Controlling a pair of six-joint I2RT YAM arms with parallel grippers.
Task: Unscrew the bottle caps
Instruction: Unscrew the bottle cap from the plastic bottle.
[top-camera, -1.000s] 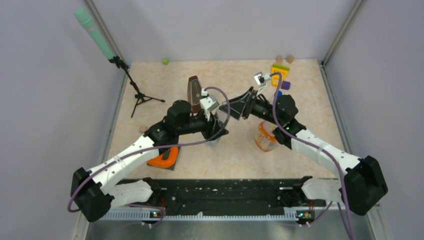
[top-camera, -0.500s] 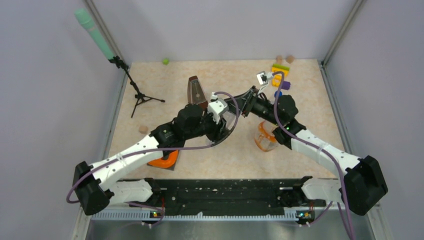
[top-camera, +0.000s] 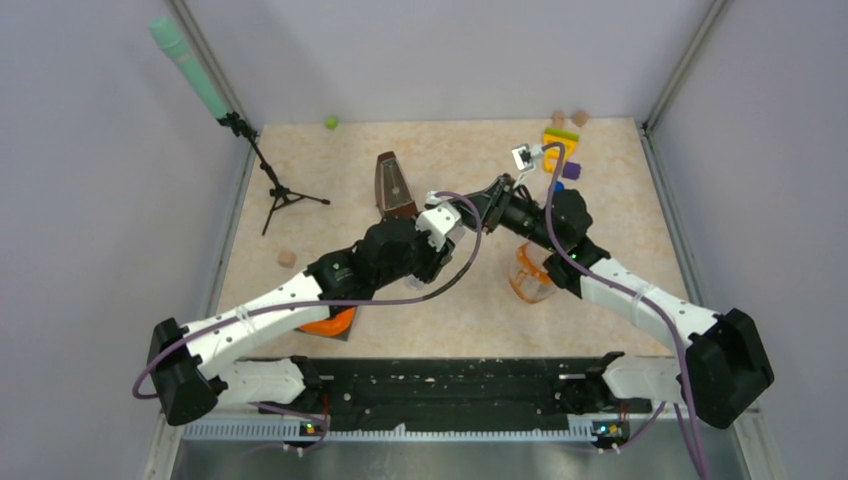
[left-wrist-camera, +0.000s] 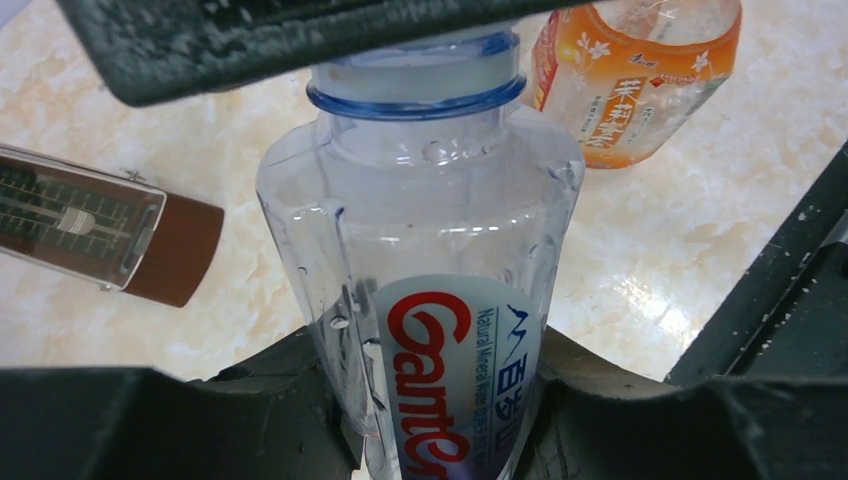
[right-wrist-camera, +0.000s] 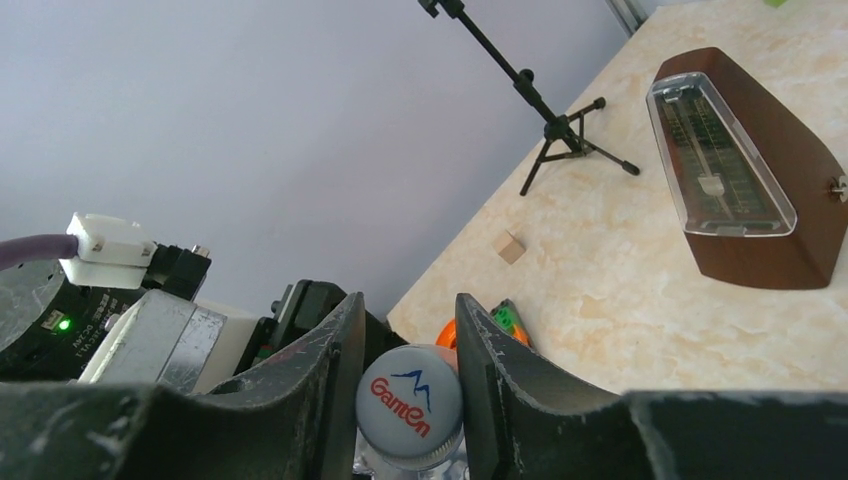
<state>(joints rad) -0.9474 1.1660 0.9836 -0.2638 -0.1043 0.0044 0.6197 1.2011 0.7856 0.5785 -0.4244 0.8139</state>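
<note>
My left gripper (left-wrist-camera: 440, 395) is shut on the body of a clear bottle with a white label (left-wrist-camera: 420, 230), holding it off the table at the middle (top-camera: 455, 225). The bottle's white cap (right-wrist-camera: 408, 405) sits between the two fingers (right-wrist-camera: 335, 385) of my right gripper (right-wrist-camera: 408, 392), and both fingers press its sides. In the left wrist view a dark finger (left-wrist-camera: 300, 40) of the right gripper hides the cap above the blue neck ring (left-wrist-camera: 415, 95). A squat orange-tinted bottle (top-camera: 530, 275) stands under the right arm, also visible as the orange bottle (left-wrist-camera: 640, 70) beyond the held one.
A brown metronome (top-camera: 393, 185) lies just behind the grippers. A black microphone stand (top-camera: 270, 180) stands at the back left, with a small wooden block (top-camera: 287, 258) near it. An orange tool (top-camera: 325, 320) lies under the left arm. Coloured toys (top-camera: 560, 140) sit at the back right.
The left arm has turned the bottle a little. The right gripper's fingers have come together onto the white cap.
</note>
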